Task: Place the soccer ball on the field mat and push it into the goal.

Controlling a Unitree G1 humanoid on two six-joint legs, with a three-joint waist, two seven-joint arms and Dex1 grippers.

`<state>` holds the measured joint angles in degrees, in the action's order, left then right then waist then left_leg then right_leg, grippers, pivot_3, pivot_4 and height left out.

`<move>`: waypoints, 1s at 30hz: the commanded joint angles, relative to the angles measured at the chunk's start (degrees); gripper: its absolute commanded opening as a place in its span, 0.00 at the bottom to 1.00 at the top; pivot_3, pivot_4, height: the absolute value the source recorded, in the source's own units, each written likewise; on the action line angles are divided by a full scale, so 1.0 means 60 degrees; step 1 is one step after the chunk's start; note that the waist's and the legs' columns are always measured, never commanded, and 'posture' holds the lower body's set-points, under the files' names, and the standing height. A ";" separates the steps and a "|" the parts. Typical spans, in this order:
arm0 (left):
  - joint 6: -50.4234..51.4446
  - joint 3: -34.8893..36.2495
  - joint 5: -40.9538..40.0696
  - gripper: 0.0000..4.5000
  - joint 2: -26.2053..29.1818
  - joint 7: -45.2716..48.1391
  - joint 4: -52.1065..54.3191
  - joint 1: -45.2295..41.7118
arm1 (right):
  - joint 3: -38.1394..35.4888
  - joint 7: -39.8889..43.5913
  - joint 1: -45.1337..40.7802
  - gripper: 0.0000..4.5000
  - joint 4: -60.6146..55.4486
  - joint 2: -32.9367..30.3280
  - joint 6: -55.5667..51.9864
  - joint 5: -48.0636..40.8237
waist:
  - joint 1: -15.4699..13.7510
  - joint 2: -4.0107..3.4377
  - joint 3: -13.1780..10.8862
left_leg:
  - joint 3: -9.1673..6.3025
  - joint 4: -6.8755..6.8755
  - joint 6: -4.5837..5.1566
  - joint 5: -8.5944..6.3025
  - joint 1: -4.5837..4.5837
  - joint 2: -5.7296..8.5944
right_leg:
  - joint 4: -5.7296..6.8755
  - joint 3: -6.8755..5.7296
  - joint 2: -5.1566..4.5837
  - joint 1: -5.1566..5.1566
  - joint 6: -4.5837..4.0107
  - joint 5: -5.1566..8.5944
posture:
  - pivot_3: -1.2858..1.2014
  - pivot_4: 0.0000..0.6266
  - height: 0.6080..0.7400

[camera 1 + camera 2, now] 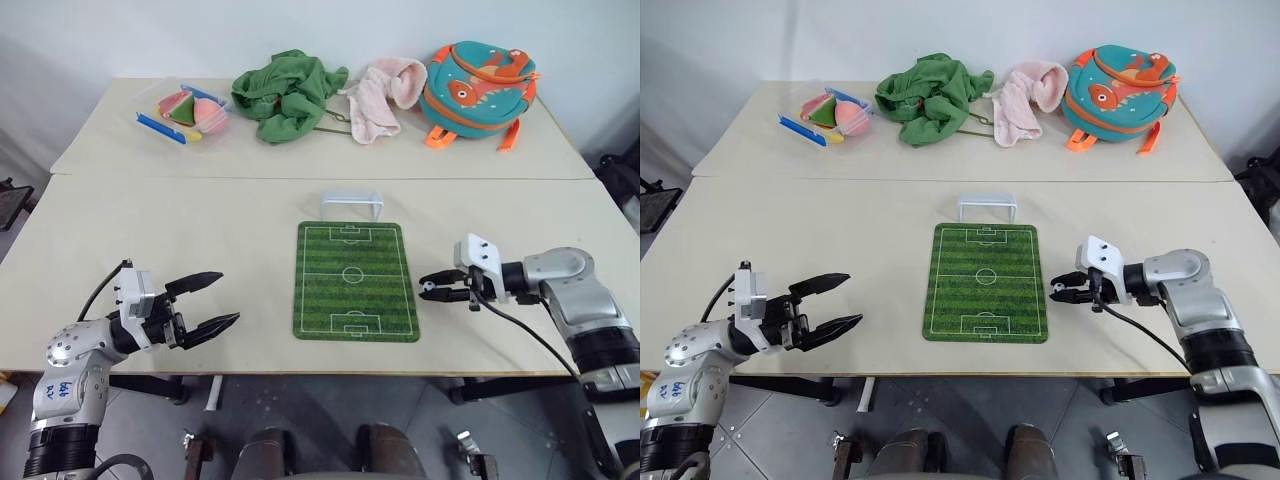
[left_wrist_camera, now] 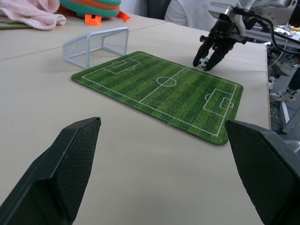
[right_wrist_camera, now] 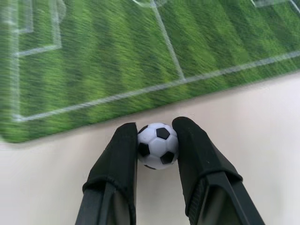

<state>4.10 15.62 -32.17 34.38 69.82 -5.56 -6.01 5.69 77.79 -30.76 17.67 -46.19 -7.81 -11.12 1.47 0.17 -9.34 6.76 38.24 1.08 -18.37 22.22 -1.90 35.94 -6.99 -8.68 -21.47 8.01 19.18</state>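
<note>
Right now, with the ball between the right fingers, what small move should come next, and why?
Probably carry the soccer ball a short way over the edge of the field mat and set it down. The right gripper pinches the ball above bare table, just beside the mat, so it is not on the grass yet. The goal stands at the mat's far end, and the left gripper waits open.

Bare table (image 1: 200, 230) around the field mat (image 1: 355, 280), goal (image 1: 351, 204) touching its far edge, clutter well beyond
</note>
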 commanded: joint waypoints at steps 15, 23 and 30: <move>-0.1842 -0.0573 0.0301 1.00 -0.0573 0.1219 -0.1272 -0.0666 | 0.2387 -0.0981 0.0240 0.19 -0.4992 0.1355 -0.2822 -0.0530 | -0.0057 0.0016 -0.0007 | -0.0010 0.0016 0.0001 -0.0008 0.0011 0.0016 | 0.0003 -0.0006 0.0003 -0.0003 0.0000 0.0000 | 0.52 0.24 1.00; -0.1887 -0.0422 0.0187 1.00 -0.0656 0.0895 -0.0550 0.0271 | 0.2859 -0.0895 -0.0156 0.19 -0.3521 0.1822 -0.1858 0.0220 | 0.0032 0.0020 -0.0009 | -0.0008 0.0009 -0.0001 -0.0007 0.0007 0.0010 | 0.0006 -0.0012 0.0007 -0.0006 0.0000 0.0000 | 0.52 0.24 1.00; -0.1901 -0.0432 0.0164 1.00 -0.0709 0.0736 -0.0381 0.0413 | 0.2784 -0.0759 -0.0474 0.19 -0.2699 0.2020 -0.1414 0.0318 | 0.0021 0.0022 -0.0010 | -0.0009 0.0017 -0.0001 -0.0007 0.0008 0.0009 | 0.0006 -0.0010 0.0004 -0.0003 0.0000 0.0000 | 0.52 0.24 1.00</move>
<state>-6.71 12.37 -30.05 30.17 74.53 -9.55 -3.96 23.34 72.92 -33.03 1.44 -34.26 -17.40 -9.25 1.59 0.30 -9.40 6.69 38.33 1.08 -18.41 22.27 -1.84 35.97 -7.06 -8.65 -21.49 8.01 19.18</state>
